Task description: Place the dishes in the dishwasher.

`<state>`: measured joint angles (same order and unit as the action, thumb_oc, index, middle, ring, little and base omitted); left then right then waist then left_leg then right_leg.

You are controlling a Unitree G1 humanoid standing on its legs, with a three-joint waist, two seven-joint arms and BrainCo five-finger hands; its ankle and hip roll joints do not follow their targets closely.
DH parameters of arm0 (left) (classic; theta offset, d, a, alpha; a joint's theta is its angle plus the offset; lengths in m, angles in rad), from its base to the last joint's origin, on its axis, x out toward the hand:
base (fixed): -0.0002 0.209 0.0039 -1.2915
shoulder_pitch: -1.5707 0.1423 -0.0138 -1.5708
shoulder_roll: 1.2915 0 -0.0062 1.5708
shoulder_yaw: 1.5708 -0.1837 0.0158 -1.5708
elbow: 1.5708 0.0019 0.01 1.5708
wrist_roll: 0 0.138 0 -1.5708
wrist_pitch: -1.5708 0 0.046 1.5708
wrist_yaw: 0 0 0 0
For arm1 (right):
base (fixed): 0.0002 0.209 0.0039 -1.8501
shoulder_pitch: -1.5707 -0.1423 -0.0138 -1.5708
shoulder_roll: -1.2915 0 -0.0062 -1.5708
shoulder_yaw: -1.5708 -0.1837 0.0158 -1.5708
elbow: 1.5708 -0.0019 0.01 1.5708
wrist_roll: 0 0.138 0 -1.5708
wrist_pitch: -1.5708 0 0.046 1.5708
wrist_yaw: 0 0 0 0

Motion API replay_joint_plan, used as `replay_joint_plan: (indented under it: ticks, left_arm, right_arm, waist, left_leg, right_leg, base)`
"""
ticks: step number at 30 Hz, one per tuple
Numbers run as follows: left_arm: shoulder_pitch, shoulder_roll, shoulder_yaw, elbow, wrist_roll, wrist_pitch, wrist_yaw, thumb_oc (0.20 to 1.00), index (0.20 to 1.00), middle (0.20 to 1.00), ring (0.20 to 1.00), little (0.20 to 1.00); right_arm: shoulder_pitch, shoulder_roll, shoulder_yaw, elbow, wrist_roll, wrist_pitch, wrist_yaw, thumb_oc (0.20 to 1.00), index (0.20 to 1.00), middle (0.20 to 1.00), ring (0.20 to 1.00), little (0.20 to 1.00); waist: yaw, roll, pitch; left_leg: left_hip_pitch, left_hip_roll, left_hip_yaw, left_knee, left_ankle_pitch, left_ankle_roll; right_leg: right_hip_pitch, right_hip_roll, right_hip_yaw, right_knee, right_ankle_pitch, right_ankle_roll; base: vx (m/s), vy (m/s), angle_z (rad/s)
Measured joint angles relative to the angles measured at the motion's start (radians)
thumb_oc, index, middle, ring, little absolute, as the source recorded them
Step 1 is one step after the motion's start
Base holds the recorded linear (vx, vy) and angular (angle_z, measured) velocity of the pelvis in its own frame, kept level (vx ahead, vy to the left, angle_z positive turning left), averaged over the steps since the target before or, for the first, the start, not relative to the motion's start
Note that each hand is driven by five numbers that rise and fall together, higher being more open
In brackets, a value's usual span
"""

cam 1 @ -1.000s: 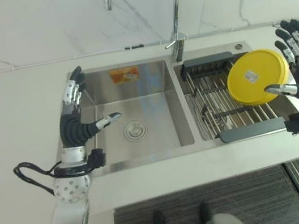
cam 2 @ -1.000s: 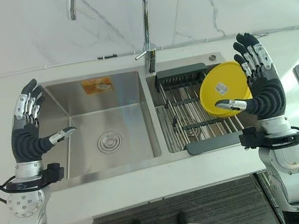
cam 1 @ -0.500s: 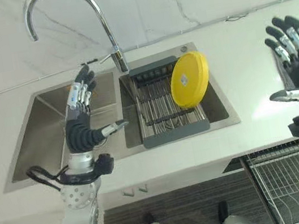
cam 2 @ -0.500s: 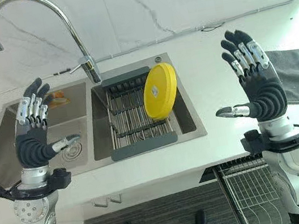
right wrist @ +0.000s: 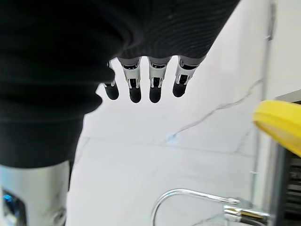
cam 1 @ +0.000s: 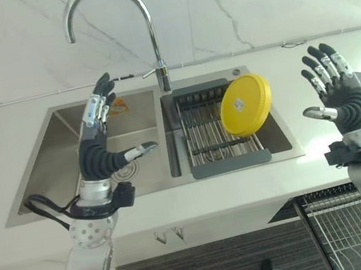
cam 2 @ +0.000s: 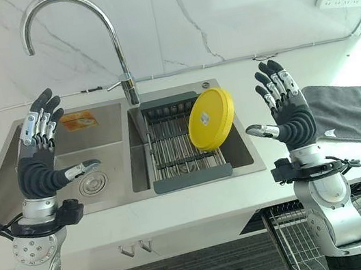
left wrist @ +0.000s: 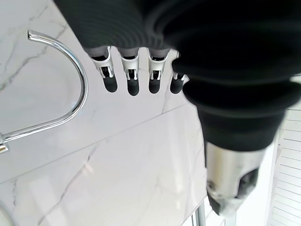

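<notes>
Right hand point(cam 2: 288, 117), fingers spread and empty, hangs over the surface nearer the yellow plate point(cam 2: 211, 118), which leans on edge in the sink rack point(cam 2: 184, 158) toward the left hand point(cam 2: 44, 168), also spread.

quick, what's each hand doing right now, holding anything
Left hand: open, fingers straight, raised over the sink's left basin, holding nothing.
Right hand: open, fingers spread, raised over the counter beside the yellow plate, holding nothing.
</notes>
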<state>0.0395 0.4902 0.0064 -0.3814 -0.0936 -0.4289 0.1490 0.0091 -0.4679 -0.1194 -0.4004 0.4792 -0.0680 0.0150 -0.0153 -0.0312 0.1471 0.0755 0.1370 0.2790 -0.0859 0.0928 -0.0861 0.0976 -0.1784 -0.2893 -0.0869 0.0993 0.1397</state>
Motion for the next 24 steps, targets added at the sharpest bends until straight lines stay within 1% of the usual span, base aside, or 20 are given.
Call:
replay_joint_plan:
  ticks: [3, 9, 13, 15, 18, 21, 24]
  left_arm:
    - [-0.001, 0.002, 0.000, 0.005, 0.007, 0.014, 0.013, 1.000, 1.000, 1.000, 1.000, 1.000]
    - [0.000, 0.023, 0.000, 0.042, 0.010, 0.018, 0.035, 1.000, 1.000, 1.000, 1.000, 1.000]
    - [0.000, 0.023, 0.000, 0.042, 0.010, 0.022, 0.038, 1.000, 1.000, 1.000, 1.000, 1.000]
    - [0.000, 0.027, 0.000, 0.043, 0.015, 0.027, 0.045, 1.000, 1.000, 1.000, 1.000, 1.000]
    - [-0.001, 0.030, -0.001, 0.046, 0.034, 0.034, 0.046, 1.000, 1.000, 1.000, 1.000, 1.000]
    - [-0.001, 0.041, -0.001, 0.050, 0.035, 0.034, 0.055, 1.000, 1.000, 1.000, 1.000, 1.000]
    - [-0.001, 0.051, -0.001, 0.051, 0.035, 0.034, 0.069, 1.000, 1.000, 1.000, 1.000, 1.000]
  right_arm:
    - [-0.005, 0.000, 0.009, 0.079, 0.055, 0.038, -0.032, 1.000, 1.000, 1.000, 1.000, 1.000]
    - [-0.016, -0.001, 0.017, 0.162, 0.091, 0.044, -0.097, 1.000, 1.000, 1.000, 1.000, 1.000]
    - [-0.031, -0.001, 0.017, 0.201, 0.098, 0.068, -0.123, 1.000, 1.000, 1.000, 1.000, 1.000]
    - [-0.048, -0.002, 0.021, 0.225, 0.152, 0.101, -0.131, 1.000, 1.000, 1.000, 1.000, 1.000]
    - [-0.059, -0.001, 0.034, 0.278, 0.193, 0.150, -0.131, 1.000, 1.000, 1.000, 1.000, 1.000]
    - [-0.084, 0.000, 0.040, 0.333, 0.197, 0.183, -0.129, 1.000, 1.000, 1.000, 1.000, 1.000]
    - [-0.089, -0.002, 0.049, 0.378, 0.190, 0.231, -0.122, 1.000, 1.000, 1.000, 1.000, 1.000]
  waist:
    - [0.002, 0.000, 0.000]
    - [0.006, 0.000, 0.000]
    - [0.006, 0.004, -0.002]
    - [0.008, 0.004, -0.003]
    - [0.027, 0.006, -0.005]
    - [0.036, 0.005, -0.006]
    - [0.043, 0.003, -0.014]
  left_leg:
    - [0.001, 0.003, 0.000, 0.000, 0.000, 0.000]
    - [0.016, 0.015, 0.004, -0.002, 0.001, -0.003]
    - [0.016, 0.019, 0.003, -0.001, 0.002, -0.004]
    - [0.017, 0.019, 0.002, -0.001, 0.002, -0.004]
    - [0.018, 0.019, -0.001, 0.000, 0.002, -0.005]
    - [0.019, 0.018, -0.005, 0.000, 0.003, -0.005]
    - [0.018, 0.018, -0.014, 0.000, 0.004, -0.006]
  right_leg:
    - [0.000, 0.004, 0.001, 0.000, 0.000, 0.000]
    - [0.013, 0.011, 0.002, -0.006, -0.004, -0.005]
    - [0.013, 0.014, 0.001, -0.006, -0.005, -0.008]
    - [0.015, 0.014, 0.001, -0.006, -0.005, -0.009]
    - [0.018, 0.015, -0.001, -0.006, -0.004, -0.009]
    - [0.021, 0.015, -0.006, -0.005, -0.004, -0.009]
    - [0.026, 0.017, -0.019, -0.005, -0.005, -0.010]
  base:
    - [0.00, 0.000, 0.00]
    - [0.01, -0.015, -0.01]
    - [0.01, -0.024, 0.00]
    - [0.01, -0.019, 0.00]
    - [0.02, -0.034, 0.03]
    - [0.01, -0.027, 0.04]
    - [0.02, -0.026, 0.08]
